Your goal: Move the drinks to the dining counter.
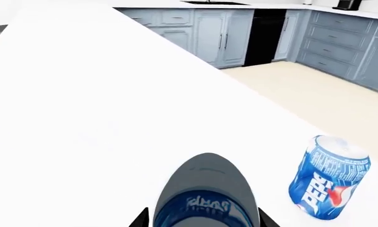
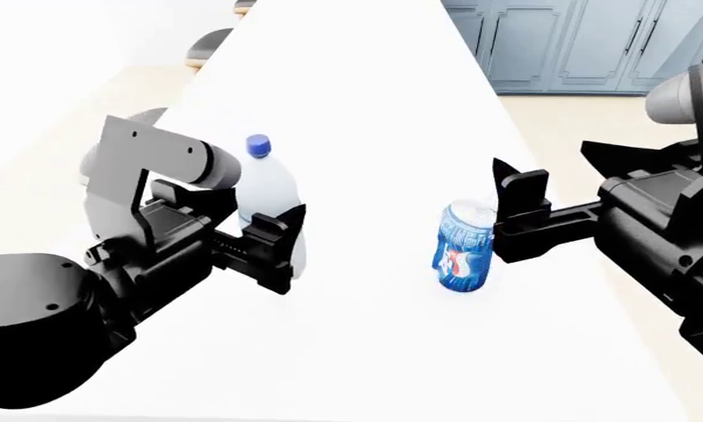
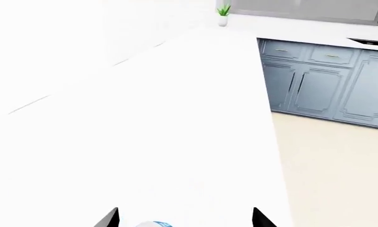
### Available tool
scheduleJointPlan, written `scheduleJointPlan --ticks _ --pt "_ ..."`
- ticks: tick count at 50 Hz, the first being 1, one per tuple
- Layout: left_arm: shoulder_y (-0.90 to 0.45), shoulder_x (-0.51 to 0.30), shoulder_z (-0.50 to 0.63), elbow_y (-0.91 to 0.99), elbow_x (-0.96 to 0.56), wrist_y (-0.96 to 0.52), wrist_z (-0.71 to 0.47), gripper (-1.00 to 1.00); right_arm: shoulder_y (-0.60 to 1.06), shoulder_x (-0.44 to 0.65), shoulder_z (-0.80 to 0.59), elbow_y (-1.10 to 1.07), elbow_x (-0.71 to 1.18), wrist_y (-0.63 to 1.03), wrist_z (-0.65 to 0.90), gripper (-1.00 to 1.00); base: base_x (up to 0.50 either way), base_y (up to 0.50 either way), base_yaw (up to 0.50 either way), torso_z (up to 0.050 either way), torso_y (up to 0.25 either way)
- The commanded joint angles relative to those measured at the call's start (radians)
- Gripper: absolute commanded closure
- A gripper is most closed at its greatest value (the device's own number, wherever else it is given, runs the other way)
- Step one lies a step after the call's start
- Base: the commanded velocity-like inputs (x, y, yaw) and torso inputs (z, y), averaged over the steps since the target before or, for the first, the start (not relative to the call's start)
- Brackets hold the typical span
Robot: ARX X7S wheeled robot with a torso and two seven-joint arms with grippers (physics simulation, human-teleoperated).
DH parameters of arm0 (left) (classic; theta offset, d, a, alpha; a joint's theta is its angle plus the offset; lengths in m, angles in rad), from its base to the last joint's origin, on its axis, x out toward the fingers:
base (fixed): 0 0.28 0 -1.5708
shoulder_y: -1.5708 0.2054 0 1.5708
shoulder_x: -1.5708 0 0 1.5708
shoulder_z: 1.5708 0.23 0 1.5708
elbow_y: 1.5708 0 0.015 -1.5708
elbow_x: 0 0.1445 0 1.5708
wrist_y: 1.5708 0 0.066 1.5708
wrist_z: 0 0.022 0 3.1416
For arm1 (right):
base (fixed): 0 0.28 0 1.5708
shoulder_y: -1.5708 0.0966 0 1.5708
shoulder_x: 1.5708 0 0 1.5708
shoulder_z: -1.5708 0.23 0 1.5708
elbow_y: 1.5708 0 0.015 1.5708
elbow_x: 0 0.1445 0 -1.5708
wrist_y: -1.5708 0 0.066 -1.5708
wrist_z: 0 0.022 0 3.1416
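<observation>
The clear water bottle (image 2: 266, 189) with a blue cap is upright at the white dining counter (image 2: 351, 114). My left gripper (image 2: 277, 236) is closed around its lower body. In the left wrist view the bottle (image 1: 207, 194) fills the space between the fingertips of the left gripper (image 1: 203, 223). I cannot tell whether its base rests on the top. The blue soda can (image 2: 464, 248) stands on the counter to the right, also seen in the left wrist view (image 1: 330, 183). My right gripper (image 2: 520, 209) is open just right of and above the can. Only the can's rim (image 3: 154, 223) shows between the wide-apart fingertips of the right gripper (image 3: 185, 221).
The counter's right edge (image 2: 539, 176) drops to a beige floor (image 2: 586, 123). Blue-grey cabinets (image 2: 586, 40) line the far wall, with a black appliance (image 1: 264, 35) among them. Grey stools (image 2: 208, 42) stand along the counter's left side. A small potted plant (image 3: 223, 14) stands on the back worktop.
</observation>
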Motion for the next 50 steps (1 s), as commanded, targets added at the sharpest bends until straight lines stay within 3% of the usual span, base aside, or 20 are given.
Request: scheduleJointPlan --ticks 1,21,22,50 --pt "-0.011 0.000 0.009 -0.002 -0.009 -0.002 -0.009 1.00 -0.009 0.002 0.000 0.001 -0.011 -0.002 -0.008 -1.00 0.00 0.00 0.00 0.000 0.000" --pt "-0.014 -0.013 0.024 0.022 0.000 -0.011 -0.005 1.00 -0.035 0.009 0.004 -0.009 -0.023 -0.014 -0.018 -1.00 0.00 0.00 0.00 0.000 0.001" --pt "-0.015 -0.013 0.024 0.023 0.003 -0.011 -0.005 -1.00 -0.034 0.009 0.003 -0.008 -0.024 -0.013 -0.018 -1.00 0.00 0.00 0.00 0.000 0.000" --pt "-0.011 -0.028 -0.001 0.027 -0.032 0.024 -0.008 -1.00 -0.030 0.010 0.000 -0.005 -0.025 -0.013 -0.019 -1.00 0.00 0.00 0.00 0.000 0.000"
